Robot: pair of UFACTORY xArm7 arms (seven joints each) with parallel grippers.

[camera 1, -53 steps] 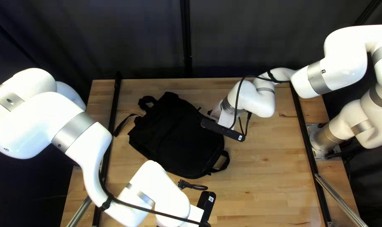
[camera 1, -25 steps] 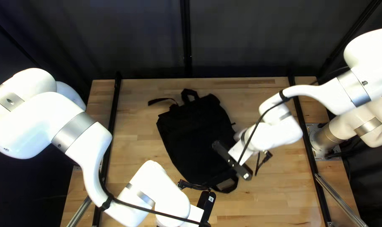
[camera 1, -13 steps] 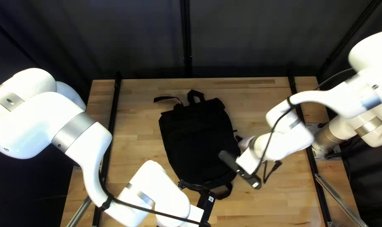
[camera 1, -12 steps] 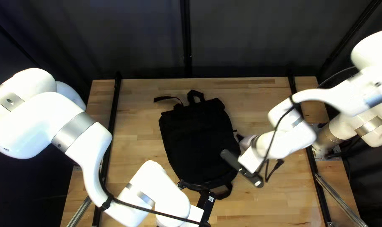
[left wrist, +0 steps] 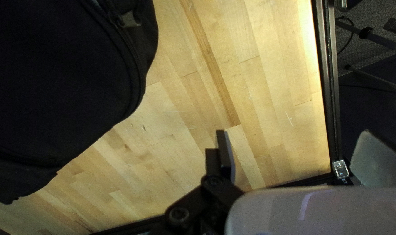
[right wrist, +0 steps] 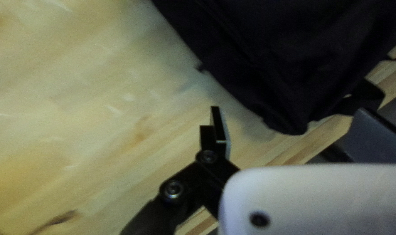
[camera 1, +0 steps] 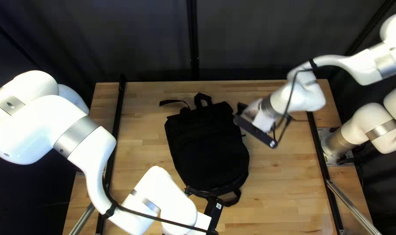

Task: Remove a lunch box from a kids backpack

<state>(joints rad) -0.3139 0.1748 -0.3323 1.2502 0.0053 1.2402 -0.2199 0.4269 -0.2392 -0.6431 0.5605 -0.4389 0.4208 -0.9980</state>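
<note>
Presumably, the backpack [camera 1: 206,148] lies flat on the desk [camera 1: 285,174] for steady access, the lunch box unseen, likely inside. The left pincer [left wrist: 295,132] and right pincer [right wrist: 288,108] stand spread and empty, probably to admit fabric.

A dark curtain [camera 1: 141,43] hangs past the far edge of the pale wooden table [camera 1: 276,196], split by a black upright post [camera 1: 192,39]. Over on the right, a silvery metal pole [camera 1: 352,210] slants beside a black rail [camera 1: 320,152].
</note>
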